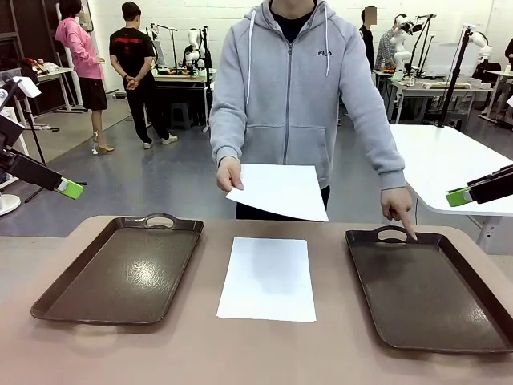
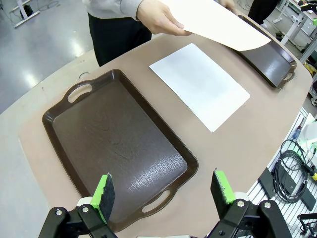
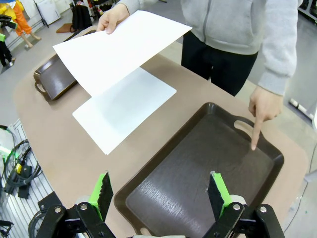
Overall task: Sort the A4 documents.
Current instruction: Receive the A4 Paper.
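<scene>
Right tray [image 1: 425, 298] runs off frame; held sheet [image 1: 279, 191] perhaps single.

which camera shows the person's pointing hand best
The right wrist view: the pointing hand is close and unobstructed, fingertip down at the handle end of the right-hand tray. The front view shows it smaller and farther off. The left wrist view hides it mostly behind the held sheet.
</scene>
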Controlling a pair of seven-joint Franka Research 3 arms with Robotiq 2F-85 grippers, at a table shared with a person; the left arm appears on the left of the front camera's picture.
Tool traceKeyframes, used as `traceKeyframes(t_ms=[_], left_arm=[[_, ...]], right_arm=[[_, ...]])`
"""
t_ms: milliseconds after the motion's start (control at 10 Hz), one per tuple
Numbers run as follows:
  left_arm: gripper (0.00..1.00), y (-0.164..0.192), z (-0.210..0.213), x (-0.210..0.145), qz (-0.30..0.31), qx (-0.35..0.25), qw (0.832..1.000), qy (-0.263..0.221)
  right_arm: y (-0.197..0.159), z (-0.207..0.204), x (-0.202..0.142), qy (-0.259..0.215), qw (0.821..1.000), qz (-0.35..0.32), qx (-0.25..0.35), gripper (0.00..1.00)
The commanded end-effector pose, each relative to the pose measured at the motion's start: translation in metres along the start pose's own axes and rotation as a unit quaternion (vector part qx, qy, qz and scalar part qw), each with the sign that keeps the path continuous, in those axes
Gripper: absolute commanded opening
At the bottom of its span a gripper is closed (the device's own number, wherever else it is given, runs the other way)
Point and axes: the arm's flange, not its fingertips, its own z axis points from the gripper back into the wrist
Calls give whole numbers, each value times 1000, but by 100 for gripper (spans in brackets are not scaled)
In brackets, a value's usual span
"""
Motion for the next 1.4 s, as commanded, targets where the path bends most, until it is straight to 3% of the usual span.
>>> traceKeyframes(t_ms=[0, 1300], left_arm=[[100, 0, 0, 0, 0, 1, 1000, -1], [100, 0, 0, 0, 0, 1, 1000, -1]], right_arm=[[-1, -1, 0, -2, 1000, -1, 4, 100], [0, 0, 0, 0, 1000, 0, 0, 100]])
